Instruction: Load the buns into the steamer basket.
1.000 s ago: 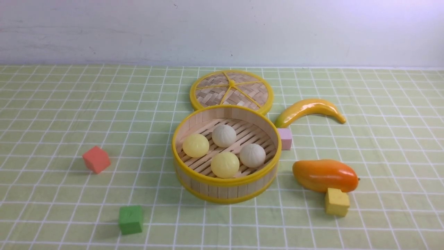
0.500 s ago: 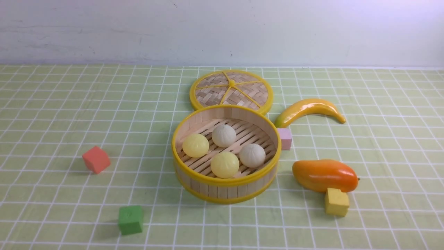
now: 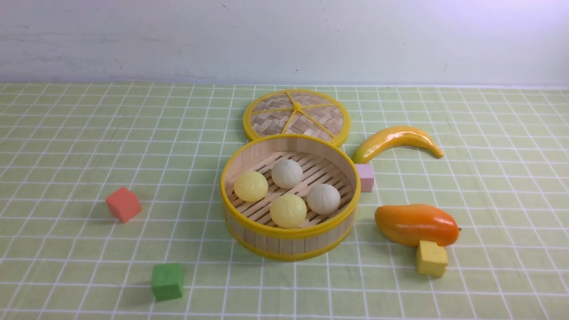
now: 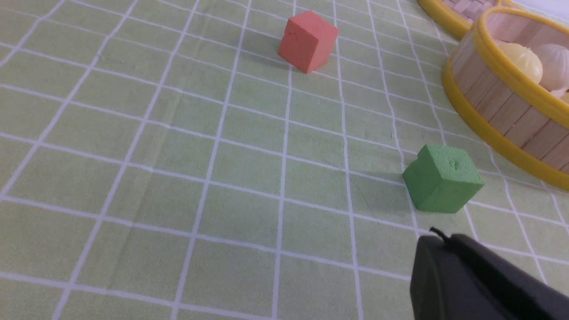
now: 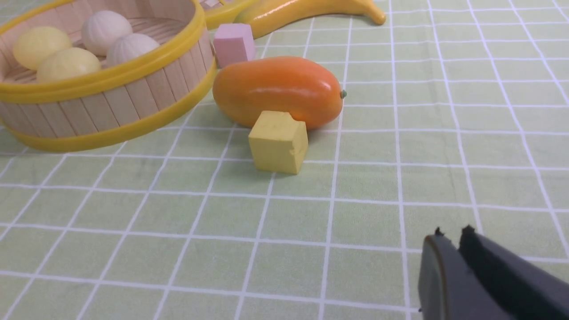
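Green checked cloth [image 3: 89, 133], white wall behind. All 4 buns [image 3: 288, 210] sit inside the steamer basket [image 3: 289, 242], lid [image 3: 296, 116] just behind it. Left gripper [image 4: 438, 238] jaws together, holding nothing. Right gripper [image 5: 450, 238] low over cloth nr yellow cube [image 5: 278, 141]; fingertips look nearly together, gap hard to judge.

place: I am working at a staged tabletop test bench | signs: checked green cloth [image 3: 66, 146], bare white wall [image 3: 178, 40], toy fruit and foam cubes lying about
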